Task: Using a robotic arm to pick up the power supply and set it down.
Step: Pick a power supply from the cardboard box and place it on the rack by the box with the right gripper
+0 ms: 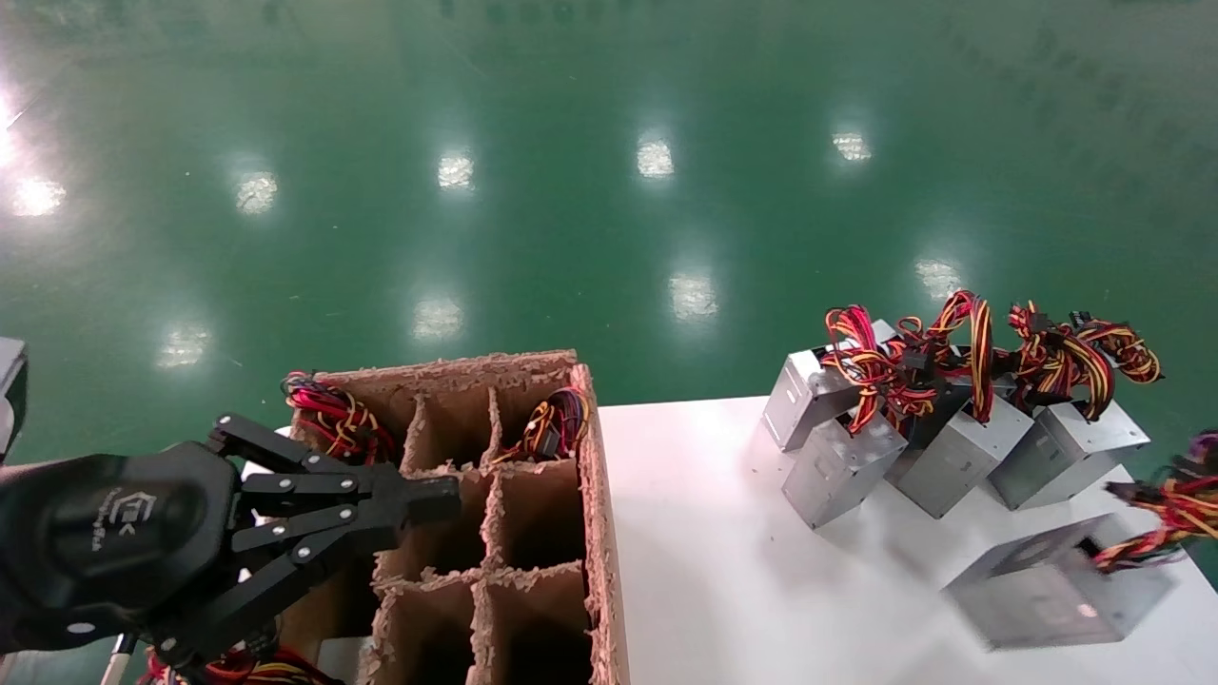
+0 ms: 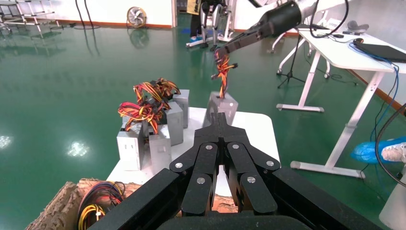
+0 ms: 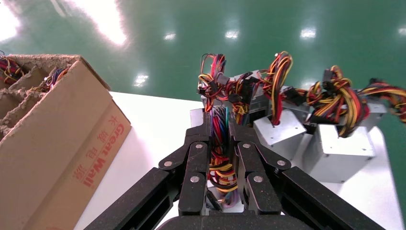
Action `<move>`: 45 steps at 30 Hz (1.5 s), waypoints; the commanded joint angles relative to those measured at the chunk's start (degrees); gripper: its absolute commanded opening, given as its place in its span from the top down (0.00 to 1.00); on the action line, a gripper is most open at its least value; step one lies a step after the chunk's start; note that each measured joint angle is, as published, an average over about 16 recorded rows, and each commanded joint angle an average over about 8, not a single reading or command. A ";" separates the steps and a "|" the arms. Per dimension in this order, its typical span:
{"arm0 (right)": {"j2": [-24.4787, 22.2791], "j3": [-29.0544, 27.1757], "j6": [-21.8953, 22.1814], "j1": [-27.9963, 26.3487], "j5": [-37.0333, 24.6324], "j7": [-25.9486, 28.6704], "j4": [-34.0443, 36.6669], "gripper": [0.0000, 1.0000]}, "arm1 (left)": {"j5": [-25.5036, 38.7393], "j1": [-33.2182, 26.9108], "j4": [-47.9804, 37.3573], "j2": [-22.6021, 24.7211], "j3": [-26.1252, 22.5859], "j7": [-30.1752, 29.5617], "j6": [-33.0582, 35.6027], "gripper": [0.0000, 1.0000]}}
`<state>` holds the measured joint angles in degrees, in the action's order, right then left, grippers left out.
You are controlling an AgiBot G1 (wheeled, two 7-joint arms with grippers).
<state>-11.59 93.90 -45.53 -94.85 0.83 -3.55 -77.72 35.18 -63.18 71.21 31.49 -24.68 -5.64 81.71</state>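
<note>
We see the right gripper (image 3: 219,125), jaws clamped on the power supply's wires (image 3: 220,143) above the table (image 1: 723,533); the left gripper's (image 2: 220,120) jaws pressed closed over the cardboard box (image 1: 533,504).

The green floor (image 1: 571,143) is glossy and mirrors the ceiling lights, while the white table (image 1: 704,571) is smooth and matt. The divided box (image 1: 533,514) is brown cardboard with rough, fuzzy torn edges along its partitions, smoother on its printed outer wall. The power supplies (image 1: 952,457) are dull grey sheet metal trailing shiny plastic-sheathed wires (image 1: 980,357), and the left gripper (image 1: 433,501) and right gripper (image 3: 220,125) are matt black with bright metal rivets.
</note>
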 commanded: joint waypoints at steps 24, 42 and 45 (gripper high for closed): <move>20.83 1.64 24.55 2.85 16.47 -8.76 0.45 1.00 | 0.00 0.00 0.00 0.00 0.00 0.00 0.00 1.00; 30.01 -4.38 31.01 8.35 23.79 -19.10 1.05 0.92 | 0.00 0.00 0.00 0.00 0.00 0.00 0.00 1.00; 30.84 -4.78 32.41 8.53 23.82 -19.85 1.00 0.55 | 0.00 0.00 0.00 0.00 0.00 0.00 0.00 1.00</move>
<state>19.06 89.37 -13.05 -86.52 24.41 -23.22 -76.76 35.18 -63.18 71.21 31.48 -24.68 -5.64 81.71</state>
